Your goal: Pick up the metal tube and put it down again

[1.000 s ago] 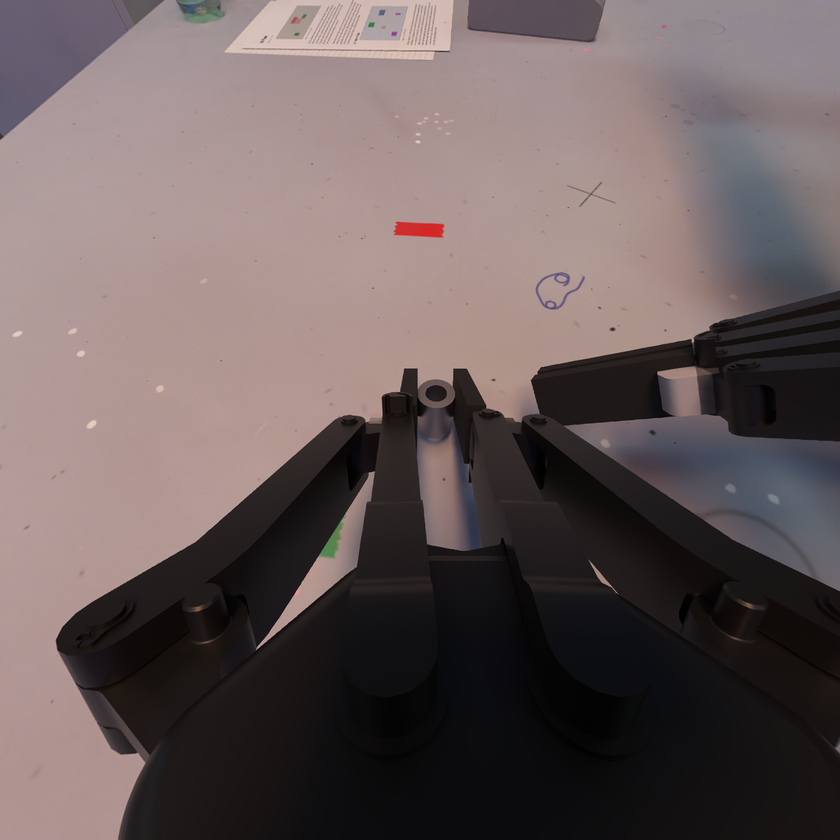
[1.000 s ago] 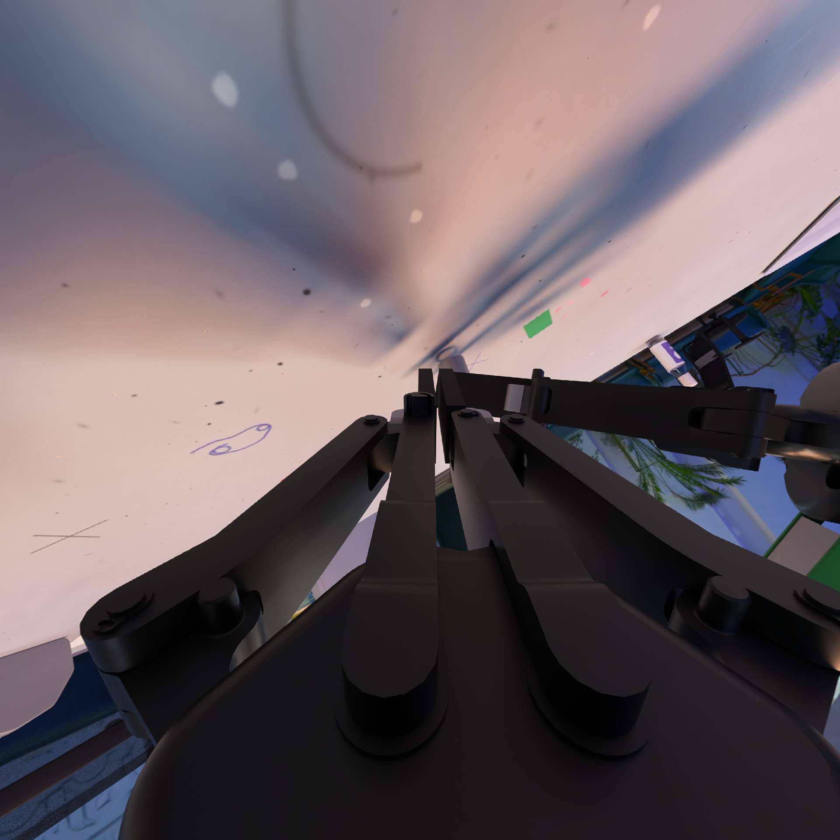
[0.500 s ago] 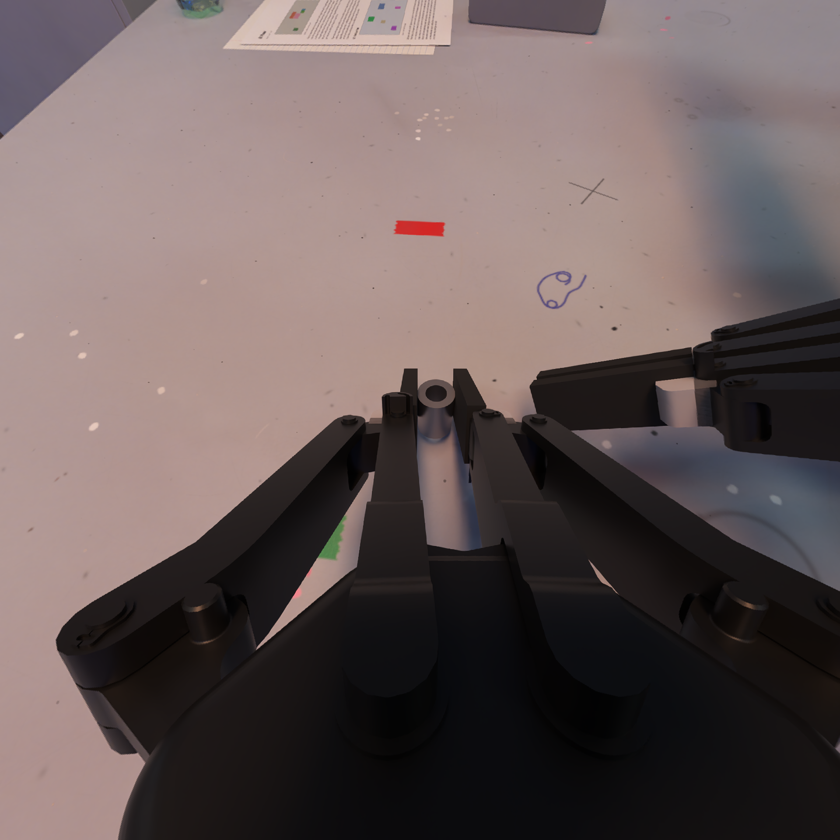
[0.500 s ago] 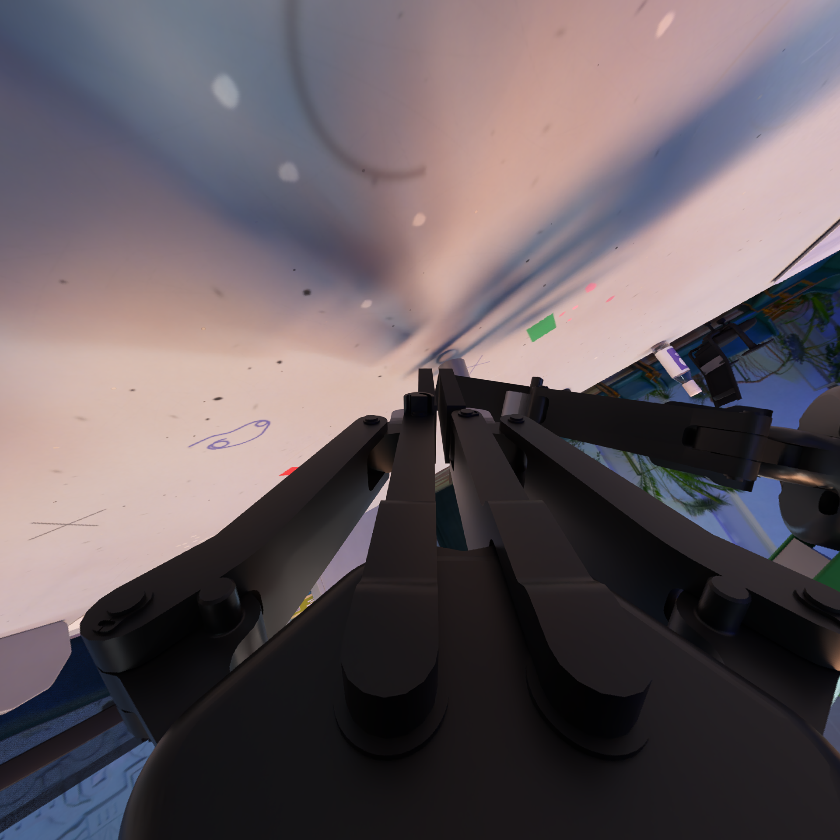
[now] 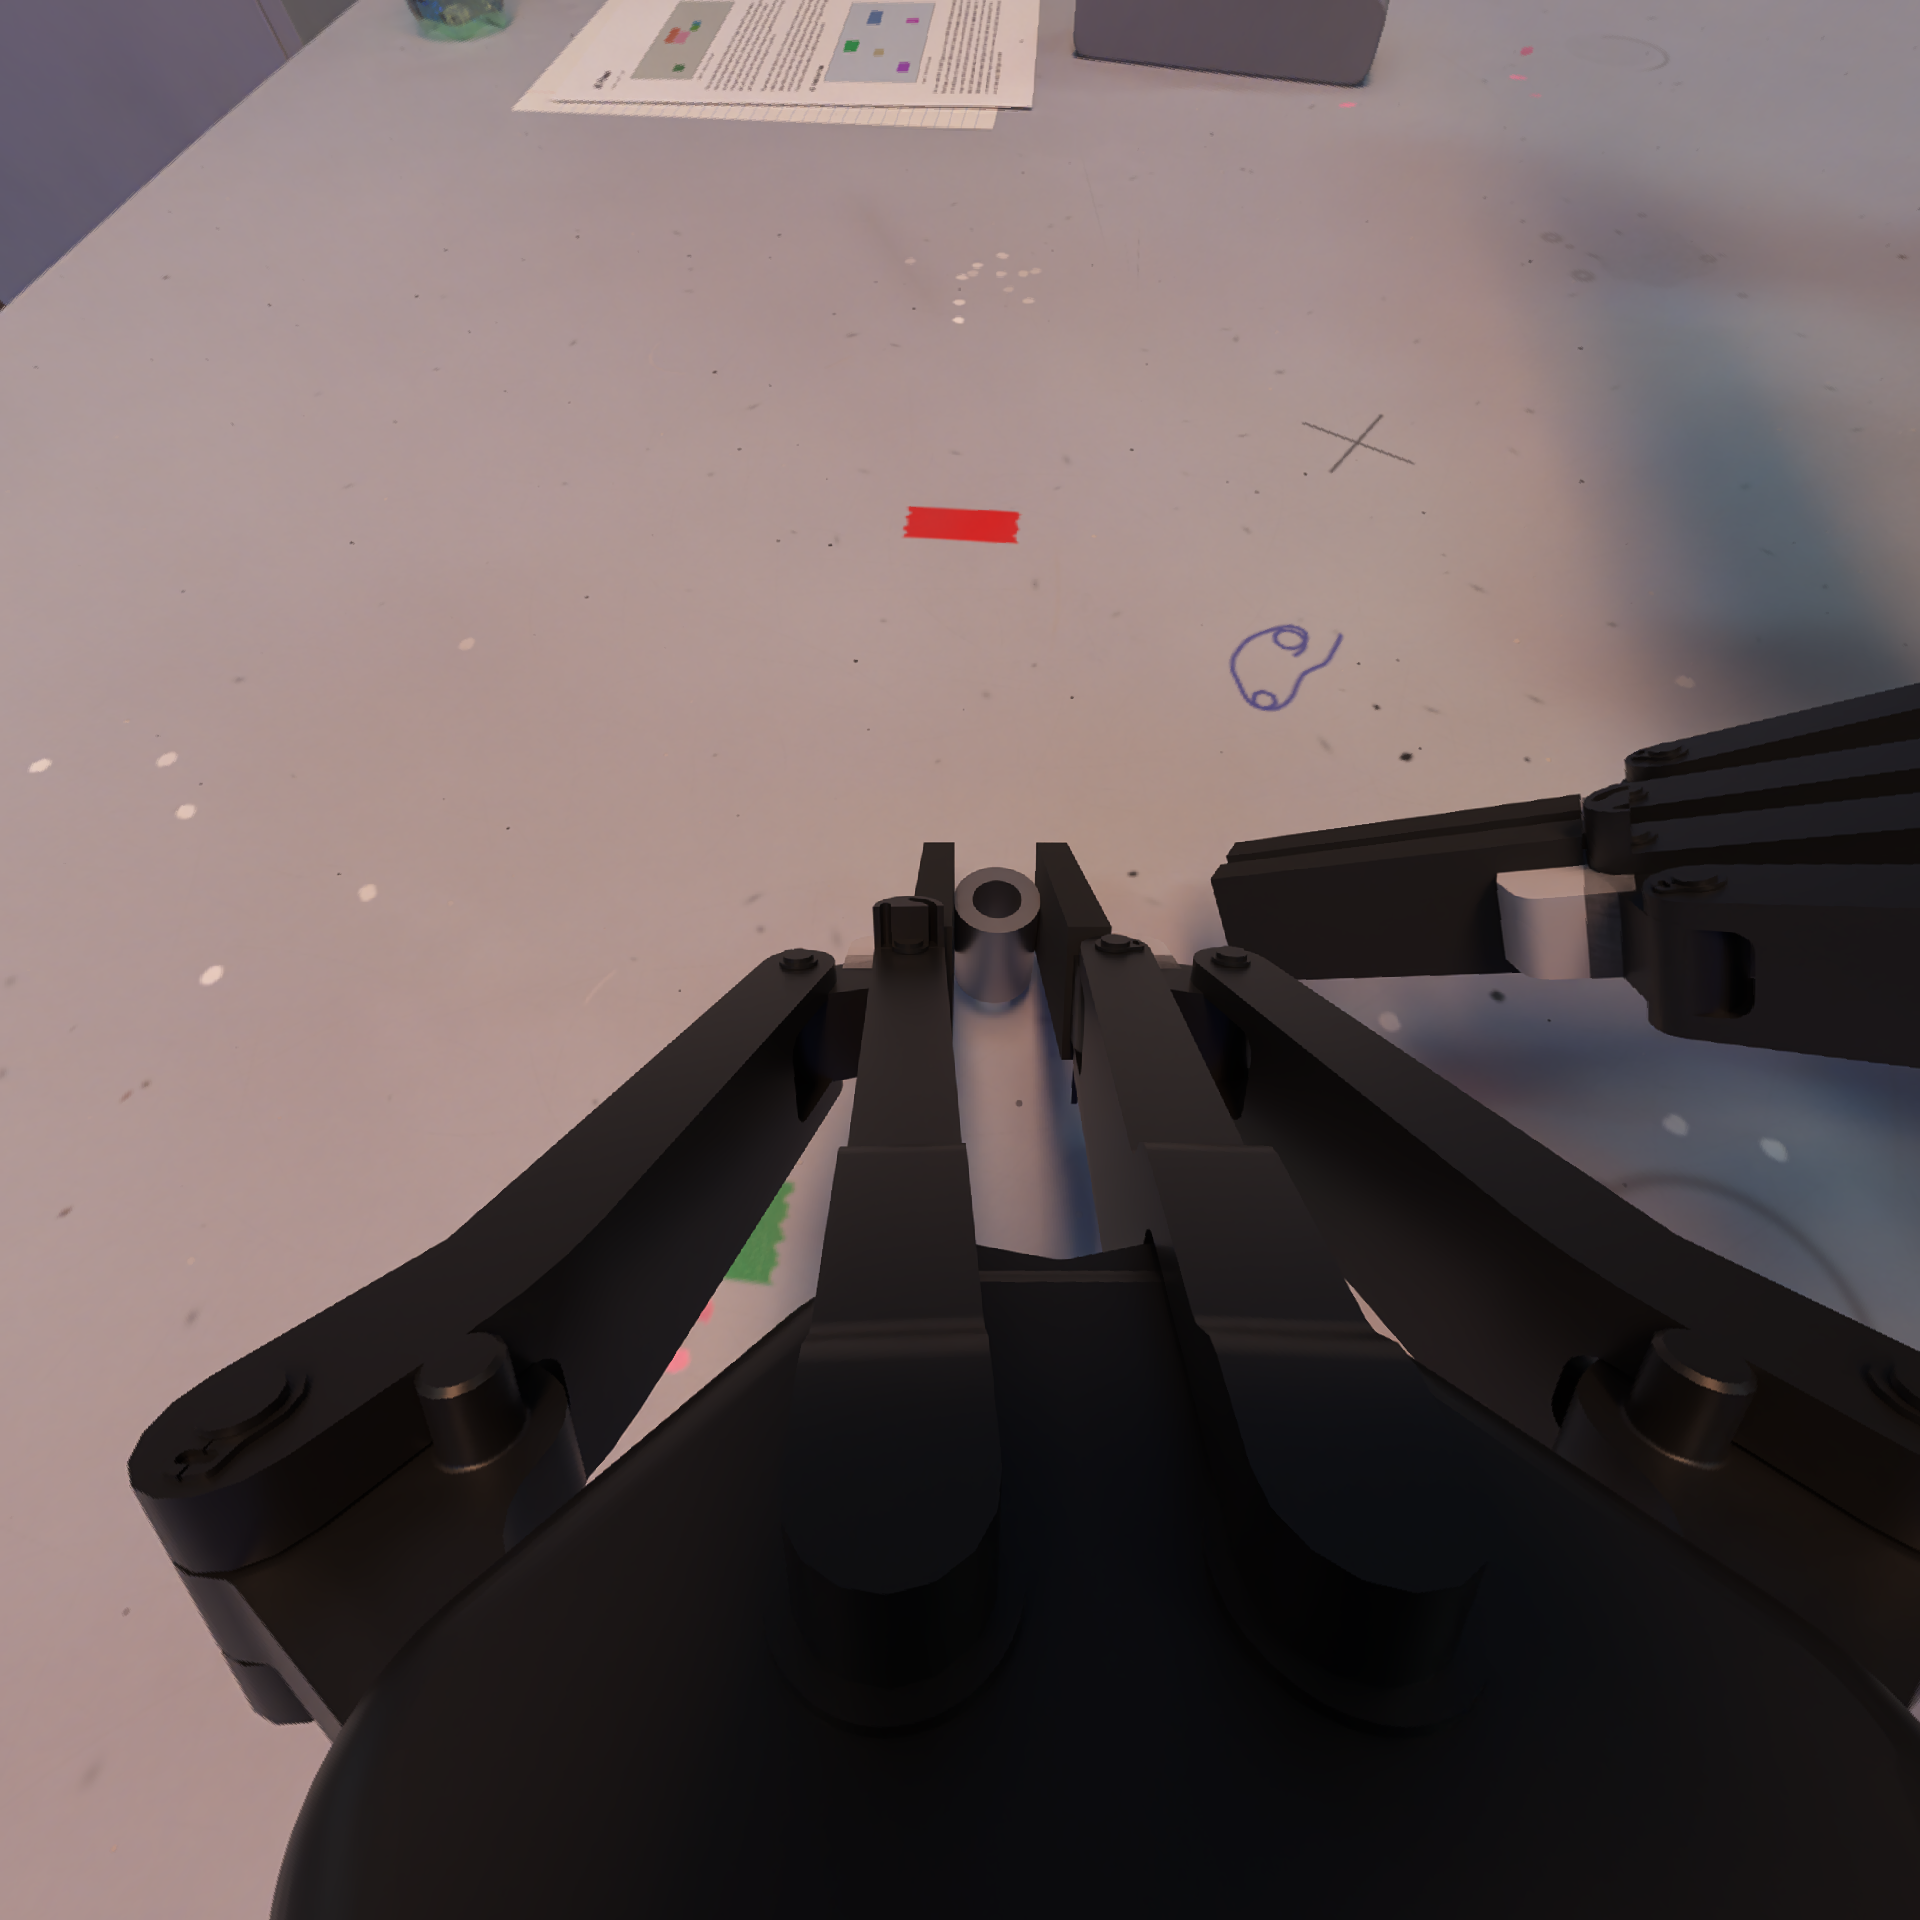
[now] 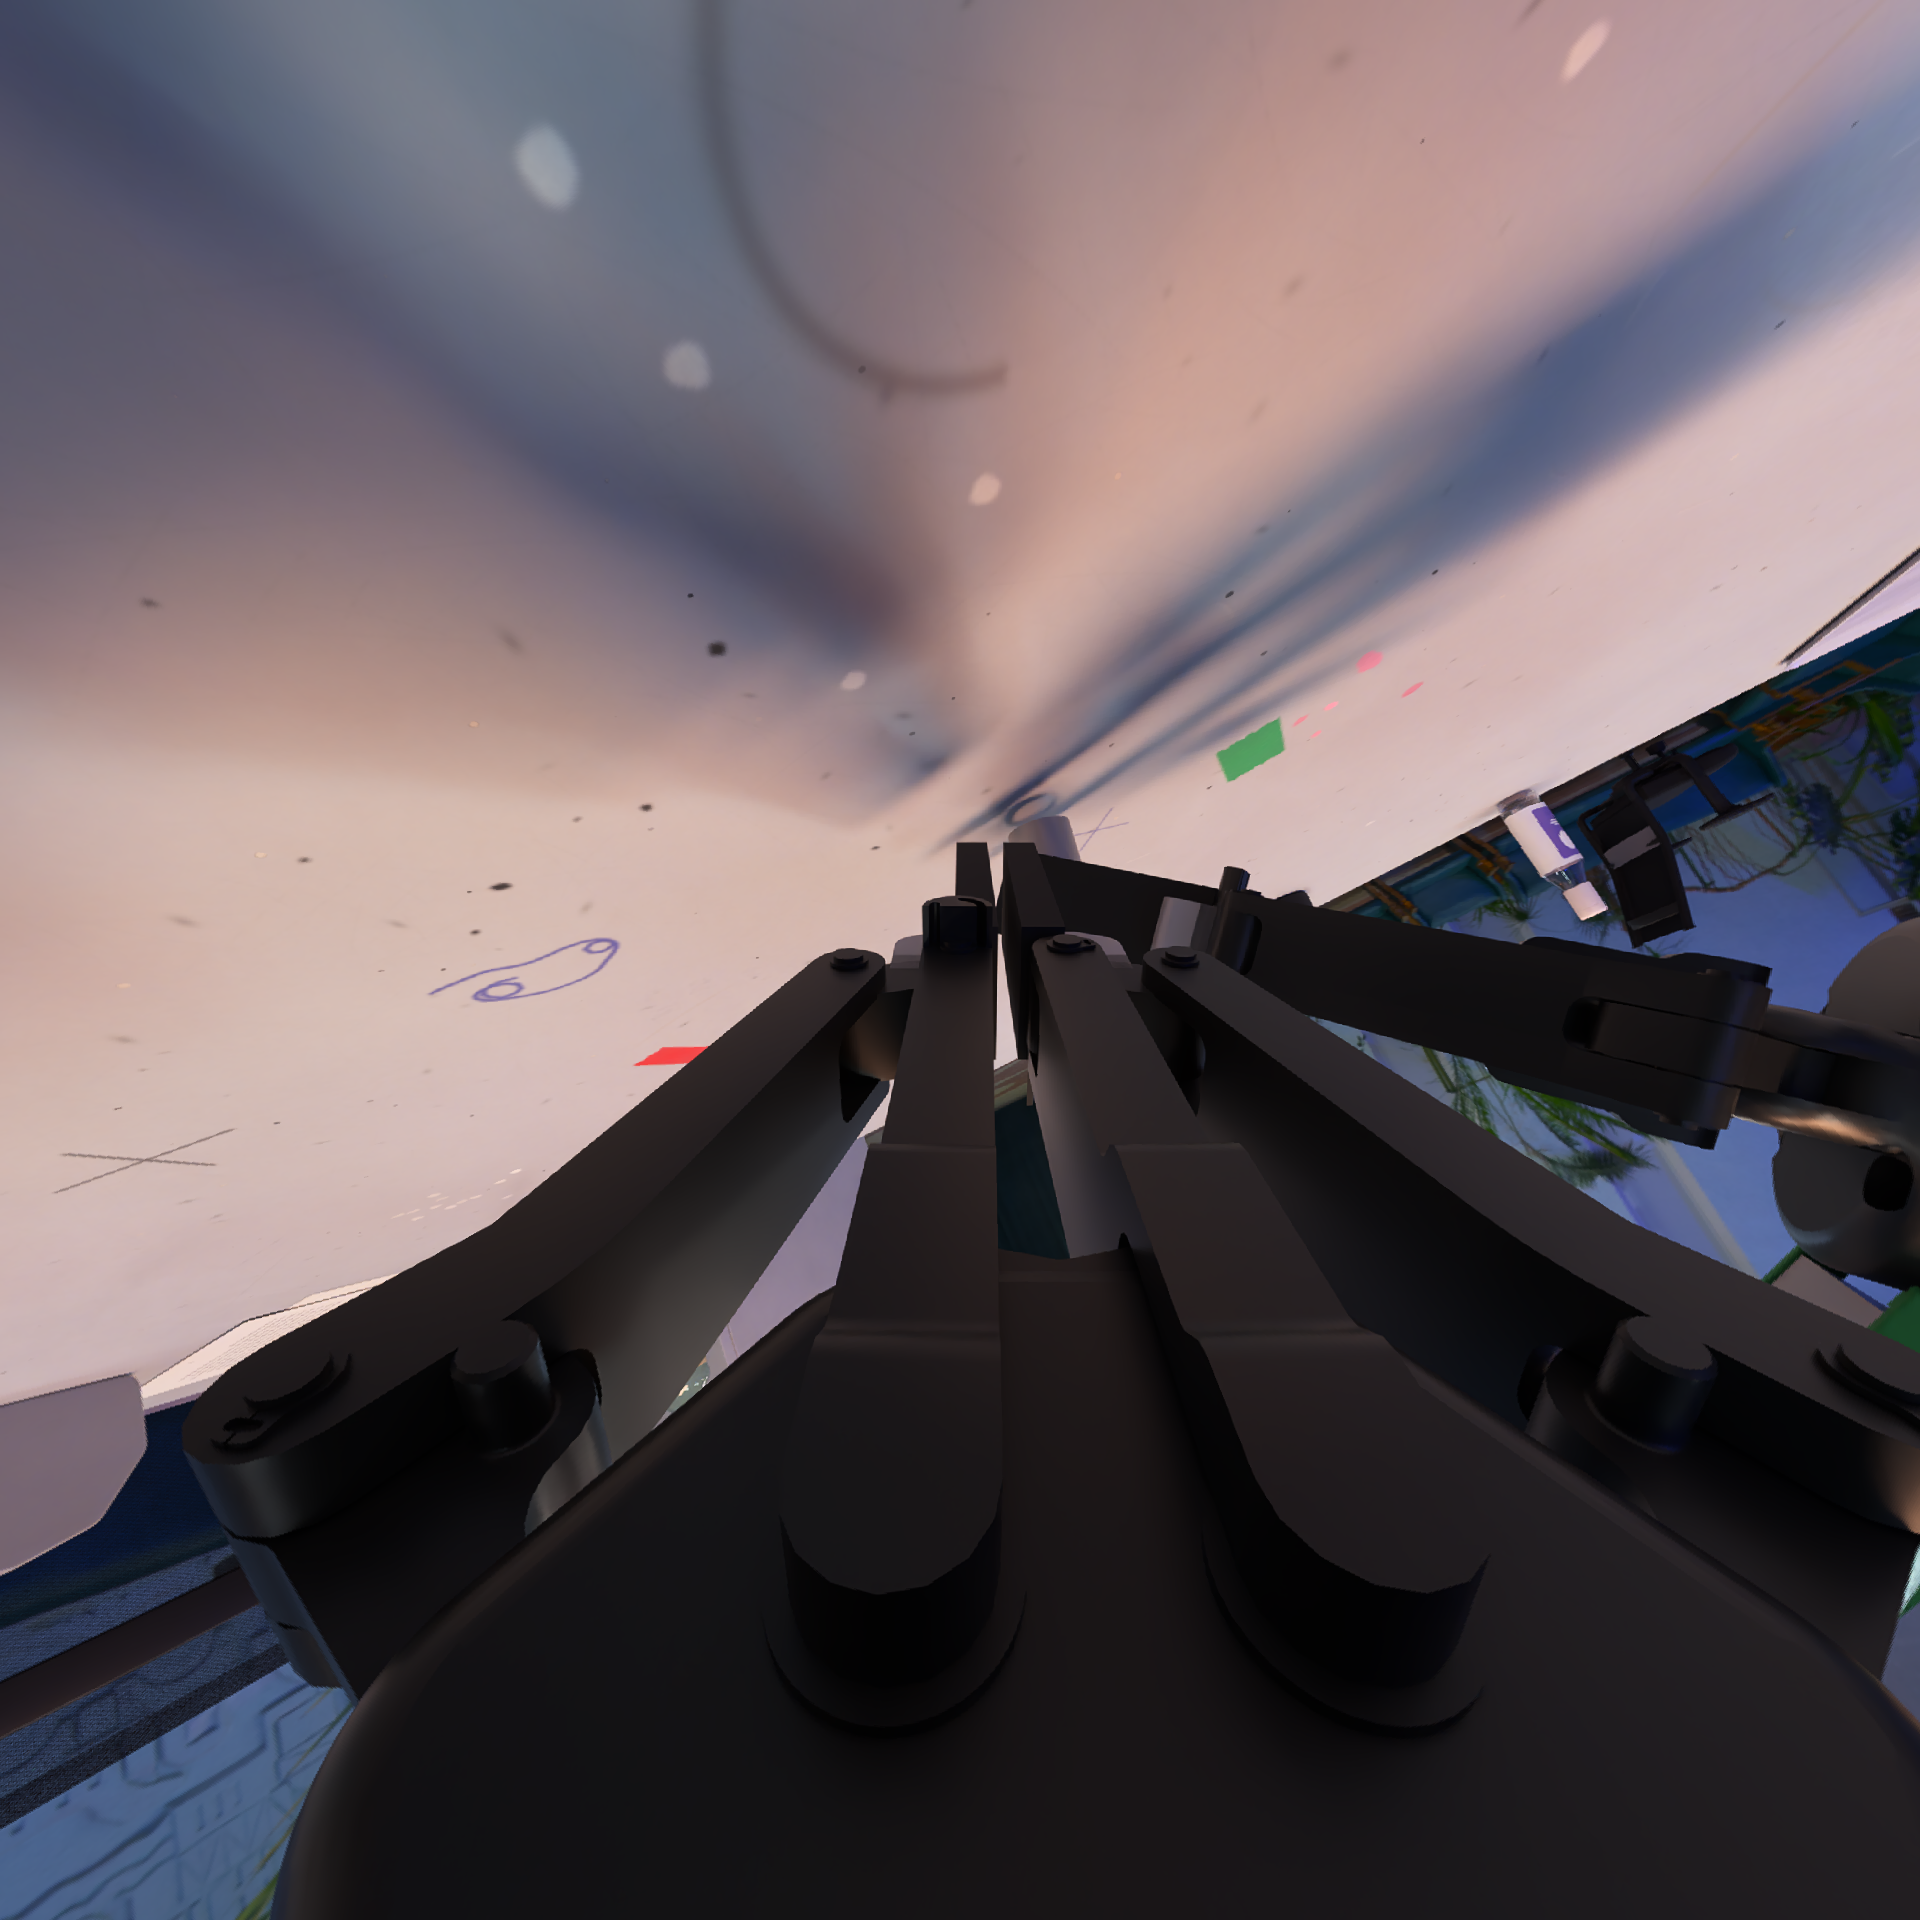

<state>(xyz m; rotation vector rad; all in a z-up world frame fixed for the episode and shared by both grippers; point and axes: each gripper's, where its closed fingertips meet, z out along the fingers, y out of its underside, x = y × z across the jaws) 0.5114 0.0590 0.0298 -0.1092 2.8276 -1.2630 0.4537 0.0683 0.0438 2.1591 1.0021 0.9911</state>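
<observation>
The pale, speckled surface (image 5: 520, 468) fills most of the left wrist view. On it, at 12 o'clock along the far edge, lie printed paper sheets (image 5: 790, 57), with a grey box (image 5: 1226, 36) just beside them toward 1 o'clock.

The left pincer (image 5: 995, 883) reaches from 6 o'clock to the middle of that view, its fingers drawn narrow and clamped on the metal tube (image 5: 995, 935). The tube stands upright between the fingertips, its open end facing up, its base down by the surface; whether it touches the surface cannot be told.

The right pincer (image 5: 1257, 904) enters the same view from 3 o'clock, its tip just beside the left pincer's right finger but apart from the tube. In the right wrist view its fingers (image 6: 977, 873) lie pressed together with nothing between them, and the tube's end shows just beyond their tips.

Smaller marks lie past the tube: a red tape strip (image 5: 961, 525) at 12 o'clock, a blue pen scribble (image 5: 1278, 670) and a pencilled cross (image 5: 1356, 445) toward 1 o'clock, and a green tape piece (image 5: 764, 1242) at 7 o'clock, partly hidden under the left pincer.
</observation>
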